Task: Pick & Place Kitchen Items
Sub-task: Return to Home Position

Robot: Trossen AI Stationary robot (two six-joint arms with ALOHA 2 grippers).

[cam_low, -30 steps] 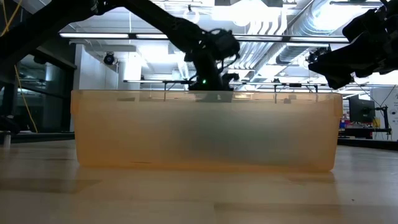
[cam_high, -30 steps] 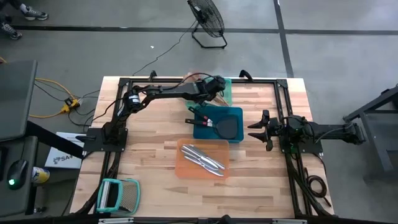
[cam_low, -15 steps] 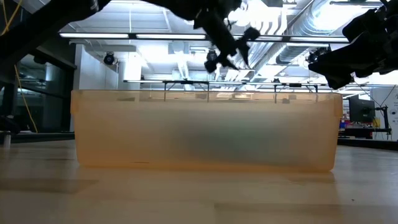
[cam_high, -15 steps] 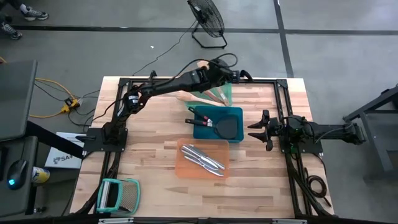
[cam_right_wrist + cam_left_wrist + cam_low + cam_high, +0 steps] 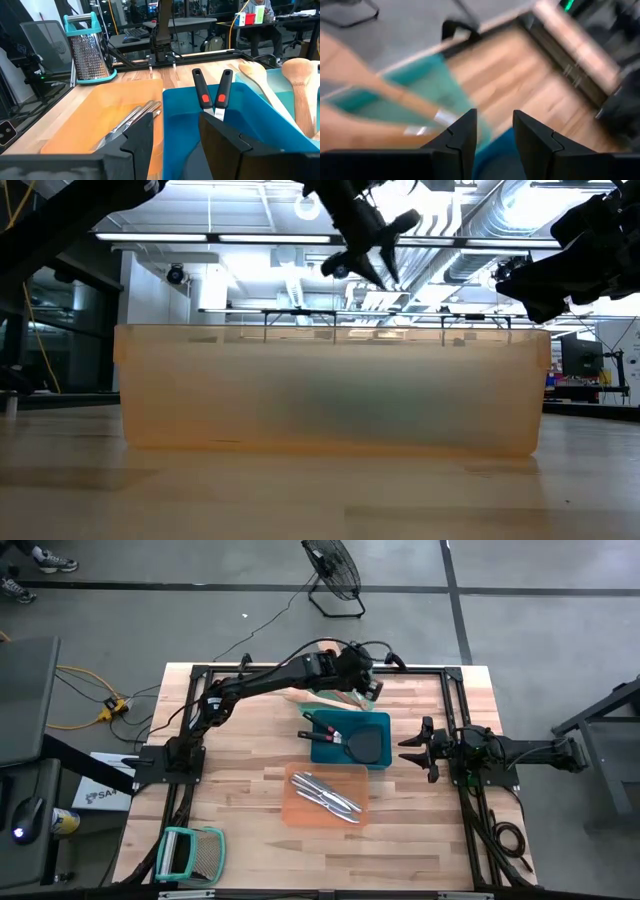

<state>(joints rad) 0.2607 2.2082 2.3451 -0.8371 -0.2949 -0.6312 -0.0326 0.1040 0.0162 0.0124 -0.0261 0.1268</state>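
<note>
Overhead, the left gripper (image 5: 366, 681) hangs above the green tray (image 5: 361, 697) at the table's far edge, while the right gripper (image 5: 410, 751) waits at the right side.

In the high view a teal-framed grater (image 5: 190, 852) stands at the lower left corner of the table (image 5: 250, 790). The left arm reaches across the table, and its fingers are apart with nothing between them. Pale wooden spoons (image 5: 300, 695) lie in the green tray, with their heads sticking out over its rim. Just beside it the blue tray (image 5: 318, 752) holds black spatulas (image 5: 365, 745), and below that the orange tray (image 5: 298, 808) holds silver utensils (image 5: 325, 794). The right gripper's fingers are likewise apart and empty, pointing toward the blue tray.
</note>
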